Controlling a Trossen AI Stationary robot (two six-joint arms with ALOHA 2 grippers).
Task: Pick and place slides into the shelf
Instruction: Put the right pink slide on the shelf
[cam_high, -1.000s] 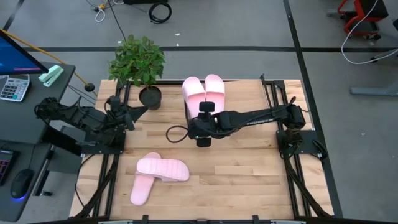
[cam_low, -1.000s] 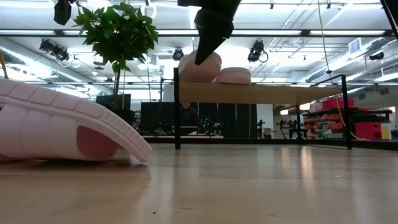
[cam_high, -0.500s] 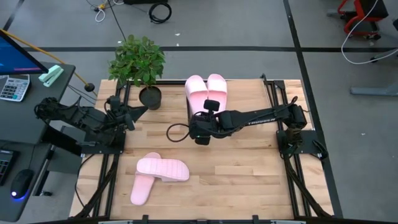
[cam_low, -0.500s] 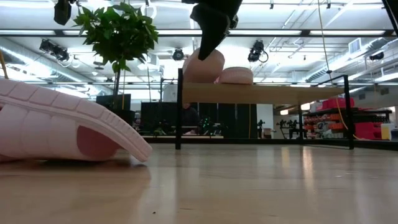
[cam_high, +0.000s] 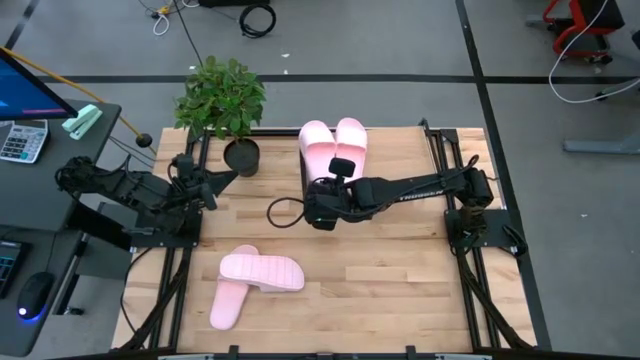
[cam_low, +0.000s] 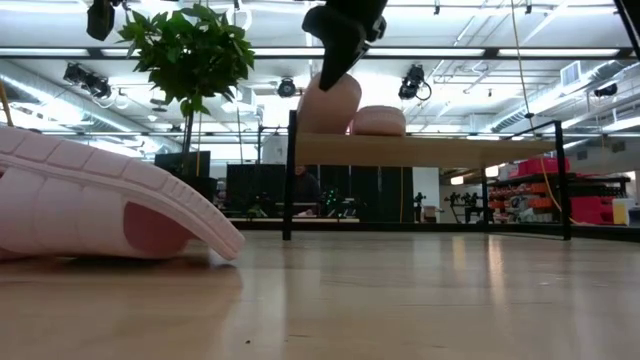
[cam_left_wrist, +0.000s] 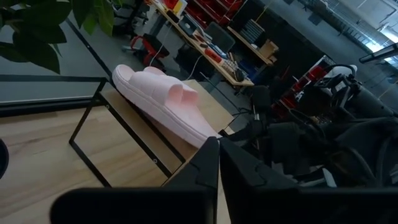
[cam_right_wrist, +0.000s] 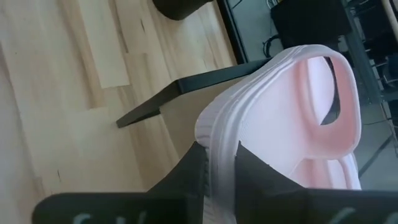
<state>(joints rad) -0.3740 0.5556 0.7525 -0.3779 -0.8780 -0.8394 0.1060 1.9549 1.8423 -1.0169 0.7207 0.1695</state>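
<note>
Two pale pink slides lie on the shelf (cam_high: 302, 176) at the table's far middle, and the shelf shows as a light board (cam_low: 420, 150) in the low view. My right gripper (cam_high: 320, 192) (cam_low: 326, 80) (cam_right_wrist: 217, 155) is shut on the left one (cam_high: 317, 148) (cam_low: 330, 105), which stands steeper than its neighbour (cam_high: 350, 142) (cam_low: 380, 120). Two more slides (cam_high: 262, 270) (cam_high: 228, 303) lie on the table's near left, one resting across the other. My left gripper (cam_high: 214, 184) (cam_left_wrist: 218, 152) waits shut at the left edge. My right gripper pinches the ribbed rim at the slide's near end (cam_right_wrist: 222, 134) between its two fingers (cam_right_wrist: 194, 167), which lie across the rim. They come from above, pointing down and slanting toward the far edge. The near end is raised and the far end rests on the shelf board.
A potted plant (cam_high: 222, 98) in a black pot (cam_high: 241, 155) stands at the far left, beside the shelf. A black cable loop (cam_high: 283, 214) sticks out from my right gripper, above the wood. Bare tabletop (cam_high: 400, 270) spreads over the near right.
My right gripper has moved a little toward the far edge and closed on the slide. The slide has gone farther up the shelf board and now stands steeper. Its neighbour has shifted slightly toward the right.
</note>
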